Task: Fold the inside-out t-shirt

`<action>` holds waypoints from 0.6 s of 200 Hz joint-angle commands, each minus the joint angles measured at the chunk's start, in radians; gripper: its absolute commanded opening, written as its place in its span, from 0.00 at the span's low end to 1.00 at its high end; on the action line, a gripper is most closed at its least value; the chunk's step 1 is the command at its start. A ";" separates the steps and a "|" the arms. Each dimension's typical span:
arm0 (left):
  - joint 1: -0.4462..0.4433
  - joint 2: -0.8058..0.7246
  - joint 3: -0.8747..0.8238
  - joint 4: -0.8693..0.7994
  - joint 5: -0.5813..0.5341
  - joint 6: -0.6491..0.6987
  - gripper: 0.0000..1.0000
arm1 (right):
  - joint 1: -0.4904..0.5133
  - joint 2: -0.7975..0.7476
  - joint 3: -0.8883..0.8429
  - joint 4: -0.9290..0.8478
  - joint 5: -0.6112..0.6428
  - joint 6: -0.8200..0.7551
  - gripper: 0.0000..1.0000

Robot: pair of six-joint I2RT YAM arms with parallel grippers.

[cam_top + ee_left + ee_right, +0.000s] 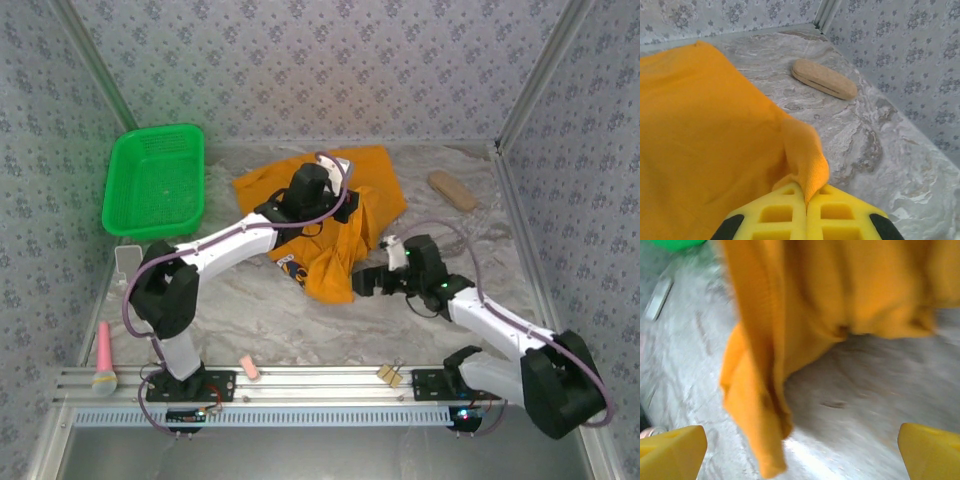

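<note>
Left hand [807, 194] pinches t-shirt [370, 185] — long axis seemingly far-to-near; right hand [800, 452] gapes empty.

Two black bases sit bolted on the slotted aluminium rail [330, 385]. The left arm [225, 245], mounted at the rail's left end, has white link shells between black joint housings; the right arm [500, 330], at the rail's right end, matches. A purple-grey cable [127, 298] loops along each. The left gripper [806, 200] has yellow moulded fingers [777, 215] with square recesses and black mounts; the right gripper [800, 455] has plain yellow fingertips [670, 452].
</note>
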 commanded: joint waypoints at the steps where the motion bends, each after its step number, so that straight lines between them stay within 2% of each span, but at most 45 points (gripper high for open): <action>1: 0.002 -0.004 0.019 0.061 0.043 -0.062 0.00 | 0.071 0.097 0.045 0.165 0.098 -0.060 1.00; 22: 0.009 -0.004 0.022 0.065 0.056 -0.079 0.00 | 0.123 0.233 0.080 0.254 0.118 -0.054 1.00; 30: 0.014 -0.008 0.021 0.070 0.058 -0.084 0.00 | 0.147 0.280 0.092 0.294 0.113 -0.053 0.92; 39: 0.020 -0.012 0.022 0.075 0.057 -0.082 0.00 | 0.169 0.320 0.098 0.335 0.137 -0.041 0.73; 48: 0.032 -0.017 0.030 0.072 0.060 -0.078 0.00 | 0.174 0.342 0.089 0.380 0.170 -0.024 0.35; 55: 0.047 -0.026 0.043 0.059 0.061 -0.069 0.00 | 0.166 0.338 0.080 0.393 0.202 -0.011 0.14; 64: 0.077 -0.045 0.065 0.024 0.041 -0.063 0.00 | 0.147 0.311 0.080 0.359 0.274 -0.013 0.03; 68: 0.087 -0.055 0.075 0.010 0.032 -0.065 0.00 | 0.141 0.294 0.088 0.327 0.308 -0.031 0.00; 91: 0.173 -0.109 0.154 -0.055 -0.035 -0.075 0.00 | 0.107 0.203 0.220 0.084 0.539 -0.219 0.00; 103: 0.199 -0.130 0.205 -0.068 -0.061 -0.063 0.00 | 0.059 0.186 0.320 0.016 0.620 -0.304 0.00; 120: 0.211 -0.154 0.309 -0.134 -0.201 -0.055 0.00 | -0.018 0.184 0.523 -0.143 0.662 -0.359 0.00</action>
